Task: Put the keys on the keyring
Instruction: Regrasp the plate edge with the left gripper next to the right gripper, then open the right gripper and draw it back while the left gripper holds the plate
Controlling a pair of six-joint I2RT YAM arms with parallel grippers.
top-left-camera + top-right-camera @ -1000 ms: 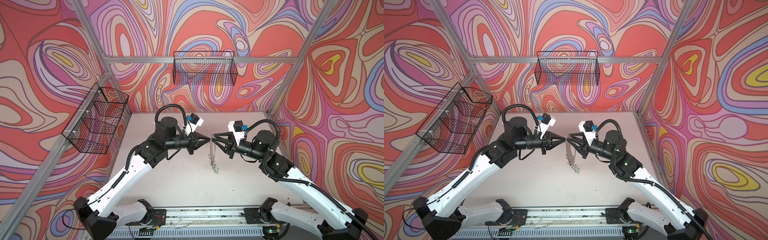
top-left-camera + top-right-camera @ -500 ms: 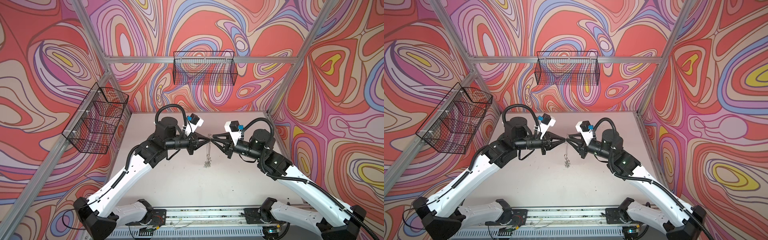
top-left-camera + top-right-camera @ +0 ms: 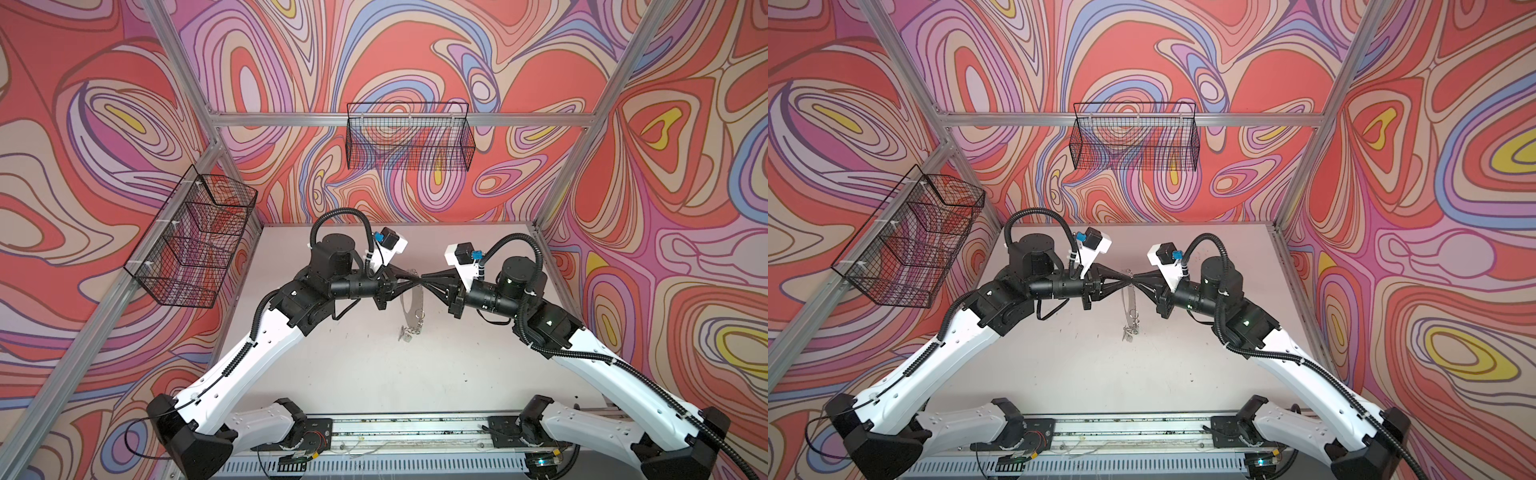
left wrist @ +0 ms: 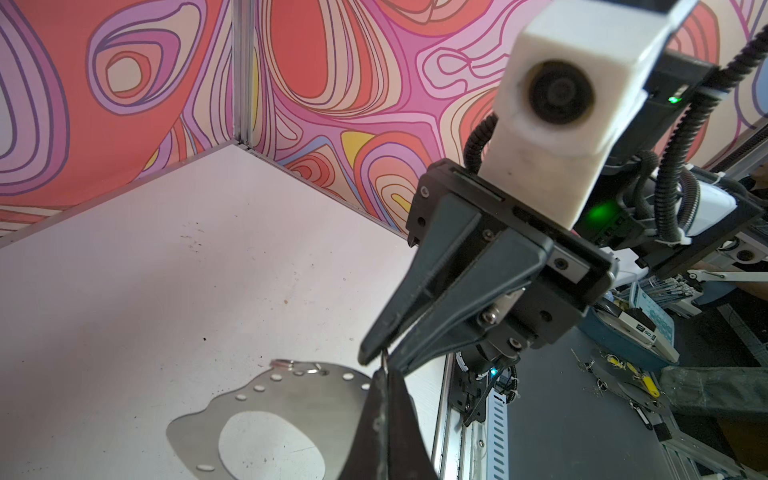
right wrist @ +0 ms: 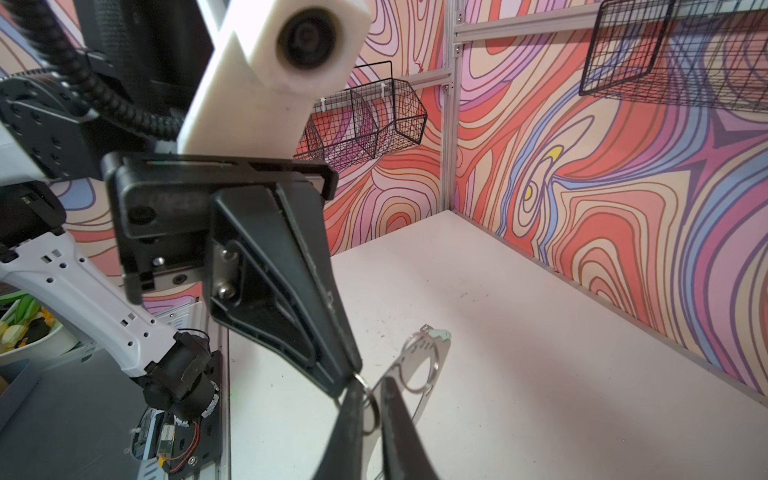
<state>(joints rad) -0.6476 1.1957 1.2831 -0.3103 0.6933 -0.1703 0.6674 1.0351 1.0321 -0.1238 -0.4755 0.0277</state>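
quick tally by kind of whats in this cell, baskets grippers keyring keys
wire baskets: 2
grippers: 2, the left gripper and the right gripper
keyring: 1
keys: a small bunch hanging off the keyring, too tiny to count
total: 5, plus the keys

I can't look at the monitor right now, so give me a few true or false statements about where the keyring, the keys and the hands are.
1. The left hand and right hand meet tip to tip above the table. True.
2. The keyring lies flat on the table. False: it hangs on edge just under the hands' tips.
3. Keys dangle at the keyring's lower end. True.
4. The left hand is wide open. False: it is shut.
5. The back basket stands on the table. False: it hangs on the wall.
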